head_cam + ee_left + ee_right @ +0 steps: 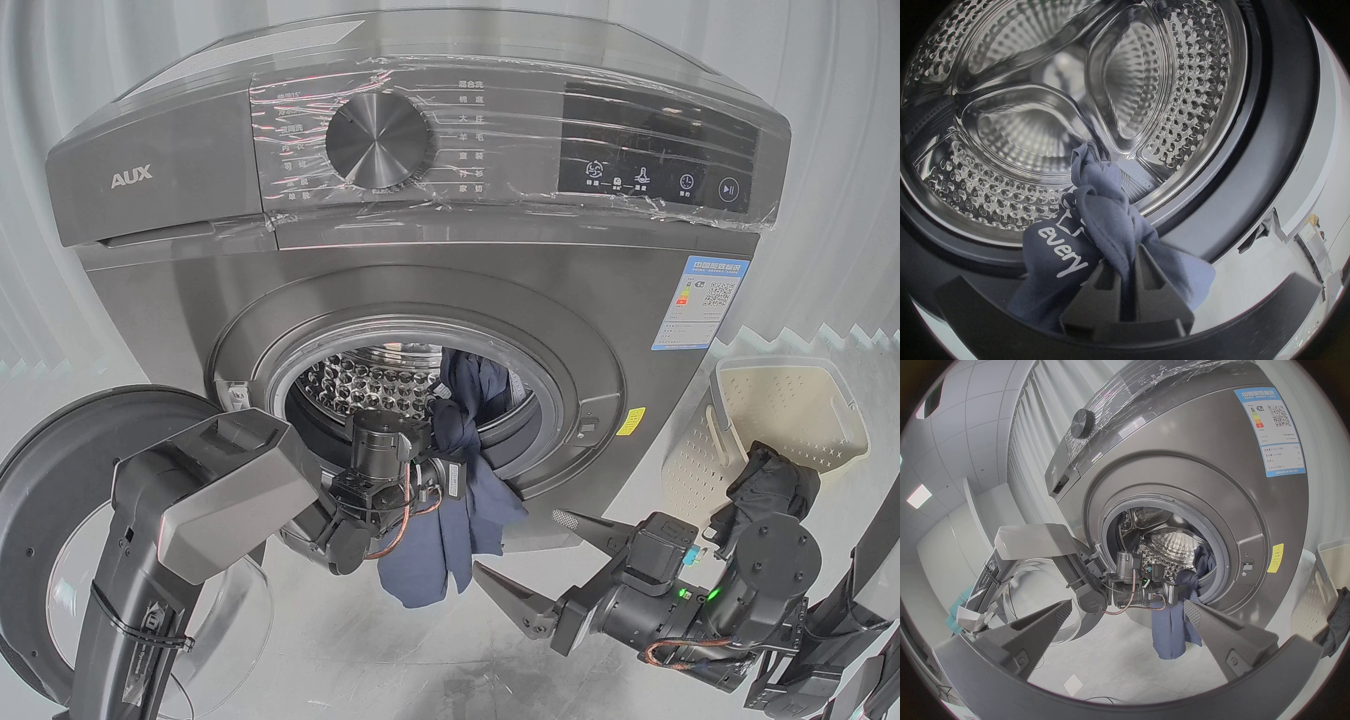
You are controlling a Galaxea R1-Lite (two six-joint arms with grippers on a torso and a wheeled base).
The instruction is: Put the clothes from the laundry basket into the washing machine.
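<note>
Left pincer [1128, 260] clenched on a bunched fold of the navy garment [1101, 211], held at the mouth of the washing machine [600, 309], by the lower lip of the door opening. Drum [1040, 117] lay straight ahead of the fingertips. Garment's long axis ran downward: most of it hung outside, below that lip. I judged the next push must go deeper inward, or the tail would drag out. Right pincer [520, 542], splayed and empty, sat low near the laundry basket [797, 403], where a dark garment [769, 483] draped over the front rim.
</note>
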